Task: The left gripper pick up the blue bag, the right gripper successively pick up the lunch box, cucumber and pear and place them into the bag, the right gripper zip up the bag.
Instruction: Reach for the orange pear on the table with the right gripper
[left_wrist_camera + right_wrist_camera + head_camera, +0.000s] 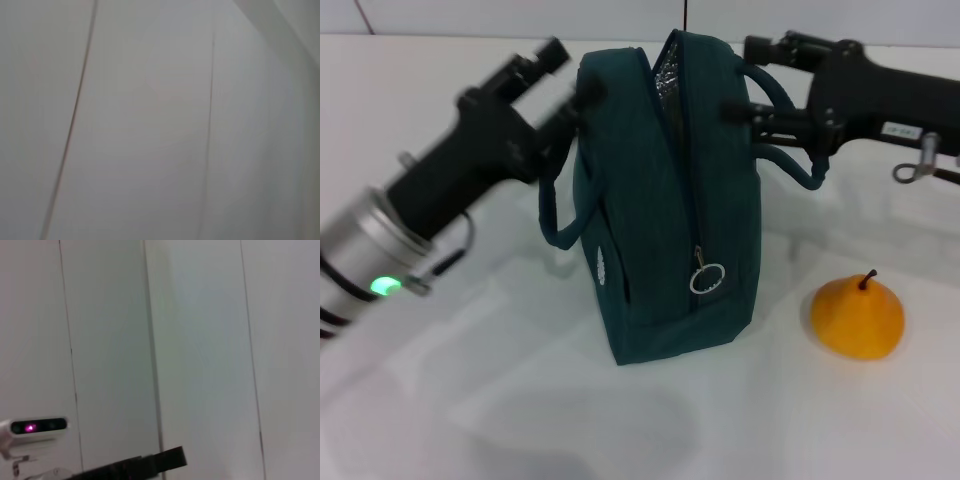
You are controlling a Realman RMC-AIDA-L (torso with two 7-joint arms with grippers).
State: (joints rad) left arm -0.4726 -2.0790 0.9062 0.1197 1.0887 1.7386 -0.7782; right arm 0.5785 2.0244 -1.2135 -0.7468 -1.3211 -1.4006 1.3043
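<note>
Blue bag [660,220] upright on the white table [520,400], a gripper at each upper side

The left gripper [578,98] sits against the bag's top left edge above a hanging loop handle; it is part open, not clamped on the fabric there, and its fingertips are partly hidden. The right gripper [740,112] reaches in at the other handle, its grip unclear. The zipper stands partly open, its ring pull [706,277] low on the front. The pear [857,317] rests on the table, right of the bag and apart from it

1 blue bag [660,210], 1 pear [857,318], 2 end effectors: left [570,95], right [745,112].
</note>
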